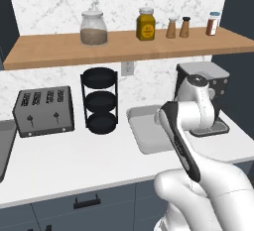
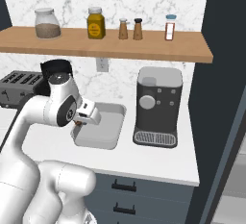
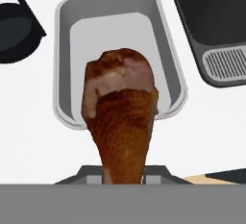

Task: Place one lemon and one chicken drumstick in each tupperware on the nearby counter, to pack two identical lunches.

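Gripper (image 3: 124,177) is clamped tight on the chicken drumstick (image 3: 121,117), bulbous end at 12 o'clock. Drumstick hangs above the empty grey tupperware (image 3: 166,50) on the white counter (image 3: 33,146).

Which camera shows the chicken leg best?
The hand view: the chicken drumstick hangs big and close in the shut gripper, above the empty tupperware. The right base view shows a brown sliver under the hand. In the left base view the arm hides it.
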Robot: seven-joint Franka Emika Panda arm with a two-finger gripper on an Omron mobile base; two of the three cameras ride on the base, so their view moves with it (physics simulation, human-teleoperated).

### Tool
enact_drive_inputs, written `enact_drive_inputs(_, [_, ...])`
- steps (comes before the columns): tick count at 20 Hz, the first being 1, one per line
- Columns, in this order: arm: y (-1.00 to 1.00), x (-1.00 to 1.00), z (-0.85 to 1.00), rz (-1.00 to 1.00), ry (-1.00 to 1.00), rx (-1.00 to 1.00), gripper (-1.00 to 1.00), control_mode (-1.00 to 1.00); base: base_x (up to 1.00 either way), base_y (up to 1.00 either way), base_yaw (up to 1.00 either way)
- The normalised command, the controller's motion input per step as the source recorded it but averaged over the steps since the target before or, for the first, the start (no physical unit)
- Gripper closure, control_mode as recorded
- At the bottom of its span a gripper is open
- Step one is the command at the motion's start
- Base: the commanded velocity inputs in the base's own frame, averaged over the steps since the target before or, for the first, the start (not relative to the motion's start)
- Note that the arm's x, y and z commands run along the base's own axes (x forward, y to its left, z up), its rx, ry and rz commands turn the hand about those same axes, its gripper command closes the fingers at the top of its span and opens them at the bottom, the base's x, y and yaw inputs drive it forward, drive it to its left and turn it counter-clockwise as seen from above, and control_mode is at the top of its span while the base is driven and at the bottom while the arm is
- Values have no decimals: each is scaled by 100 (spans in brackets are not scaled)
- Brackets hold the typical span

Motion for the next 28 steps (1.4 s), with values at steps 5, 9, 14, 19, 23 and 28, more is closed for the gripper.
enact_drive_inputs(5, [0, 100, -78, -2, 32, 0, 100, -100, 0, 0, 0])
enact_drive_inputs(9, [0, 100, -79, 0, 38, 0, 100, -100, 0, 0, 0])
enact_drive_inputs(14, [-1, 75, -9, 2, 25, 0, 100, -100, 0, 0, 0])
enact_drive_inputs(19, [-8, 27, -2, 2, 0, 0, 100, -100, 0, 0, 0])
enact_drive_inputs(23, [-8, 22, -59, 0, -1, 0, 100, -100, 0, 0, 0])
enact_drive_inputs(28, [-1, 9, -82, 0, -10, 0, 100, -100, 0, 0, 0])
